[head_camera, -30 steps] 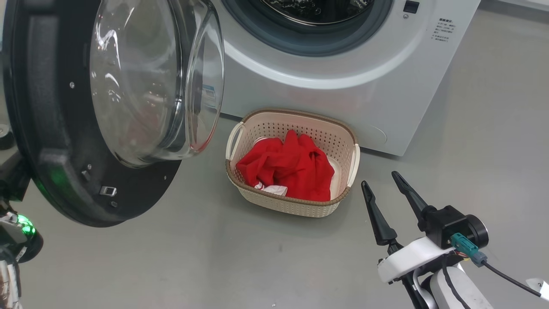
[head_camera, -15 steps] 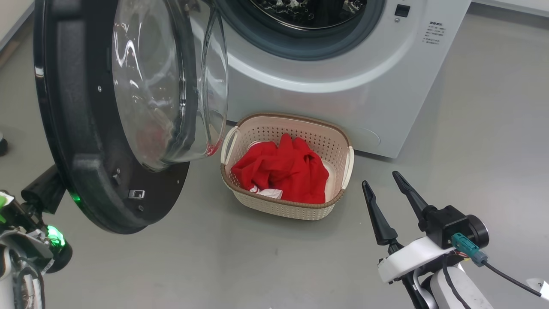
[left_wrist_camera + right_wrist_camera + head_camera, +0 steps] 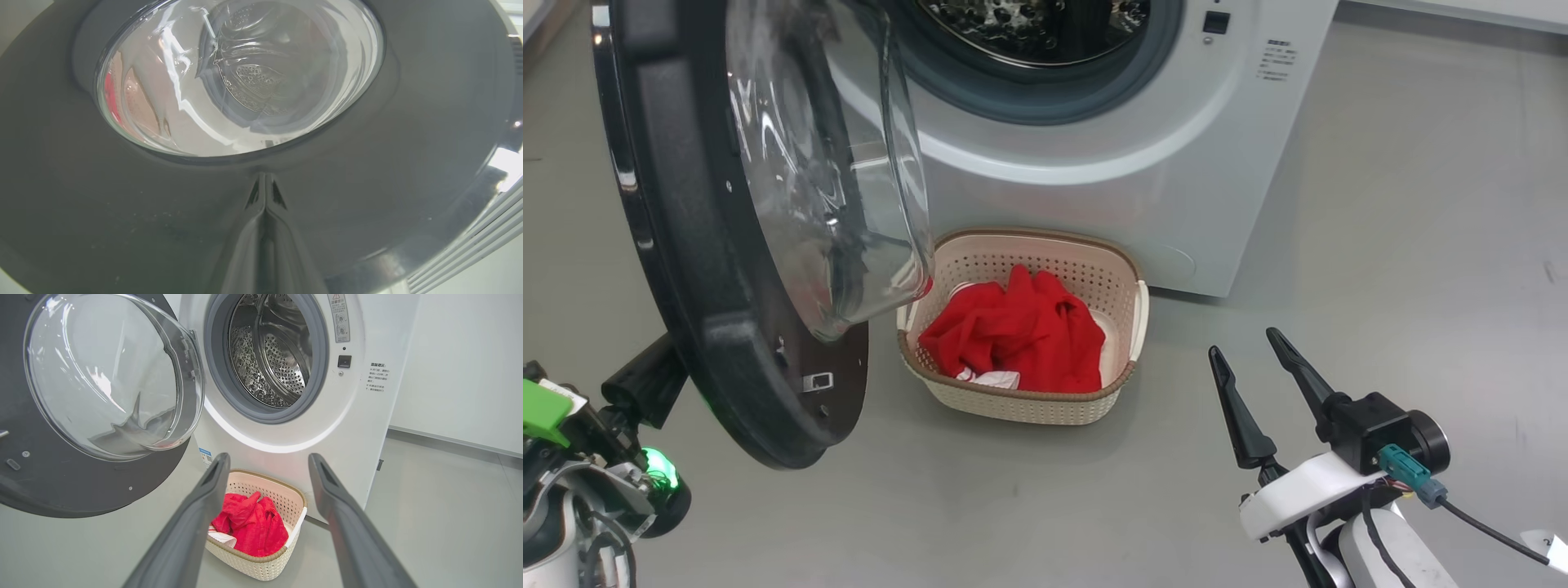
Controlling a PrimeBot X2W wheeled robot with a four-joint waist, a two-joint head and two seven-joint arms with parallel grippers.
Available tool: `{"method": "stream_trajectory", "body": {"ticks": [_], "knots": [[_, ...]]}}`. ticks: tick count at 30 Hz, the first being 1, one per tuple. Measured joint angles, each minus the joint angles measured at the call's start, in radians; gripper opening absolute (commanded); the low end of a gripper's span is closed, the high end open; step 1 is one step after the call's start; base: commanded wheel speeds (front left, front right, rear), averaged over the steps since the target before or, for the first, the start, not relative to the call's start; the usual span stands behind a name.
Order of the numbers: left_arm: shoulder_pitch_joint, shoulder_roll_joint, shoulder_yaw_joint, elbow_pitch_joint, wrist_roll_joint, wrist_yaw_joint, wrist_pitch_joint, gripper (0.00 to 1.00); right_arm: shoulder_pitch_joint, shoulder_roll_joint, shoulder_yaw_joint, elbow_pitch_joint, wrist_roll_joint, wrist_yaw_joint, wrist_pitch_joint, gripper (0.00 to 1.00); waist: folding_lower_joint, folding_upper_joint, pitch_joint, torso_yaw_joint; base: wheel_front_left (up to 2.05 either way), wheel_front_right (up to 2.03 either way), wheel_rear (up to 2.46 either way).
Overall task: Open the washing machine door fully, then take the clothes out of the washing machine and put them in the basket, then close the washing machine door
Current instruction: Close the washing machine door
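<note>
A: Clothes?
B: Clothes (image 3: 1013, 335) in the basket (image 3: 1029, 404), on the floor just in front of the washing machine (image 3: 1094, 188). Drum (image 3: 269, 355) looks empty.
A: So closing next. Nearer arm?
B: Left. Left gripper (image 3: 264, 192), jaws together, tips on the outer black face of the washing machine door (image 3: 122, 204), below the glass. Door's part open; the opening lies straight beyond it. Right gripper (image 3: 1244, 343), jaws apart, empty, well clear.
</note>
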Motion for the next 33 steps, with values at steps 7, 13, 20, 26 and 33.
{"method": "stream_trajectory", "body": {"ticks": [7, 13, 20, 26, 33], "knots": [[0.015, -0.014, -0.008, -0.036, -0.002, 0.0, 0.002, 0.0, 0.0, 0.001, 0.006, 0.002, 0.001, 0.0, 0.0, 1.0, 0.0, 0.0, -0.008, -0.059, 0.0, 0.0, 0.0], [0.033, -0.026, -0.009, -0.063, -0.032, 0.005, -0.002, 0.0, 0.0, 0.002, 0.01, 0.002, 0.001, 0.0, 0.0, 1.0, 0.0, 0.0, -0.011, -0.118, 0.0, 0.0, 0.0], [0.036, -0.035, -0.038, -0.097, -0.041, 0.008, -0.002, 0.0, 0.0, 0.002, 0.01, 0.001, 0.002, -0.001, 0.0, 1.0, 0.0, 0.0, -0.011, -0.189, 0.0, 0.0, 0.0], [0.037, -0.04, -0.053, -0.109, -0.051, 0.008, -0.028, 0.0, 0.0, 0.003, 0.005, -0.004, 0.002, -0.009, 0.0, 1.0, 0.0, 0.0, -0.003, -0.257, 0.0, 0.0, 0.0], [0.036, -0.045, -0.054, -0.079, -0.06, 0.008, -0.094, 0.0, 0.0, 0.004, 0.002, -0.009, 0.003, -0.01, 0.0, 1.0, 0.0, 0.0, 0.011, -0.323, 0.0, 0.0, 0.0]]}}
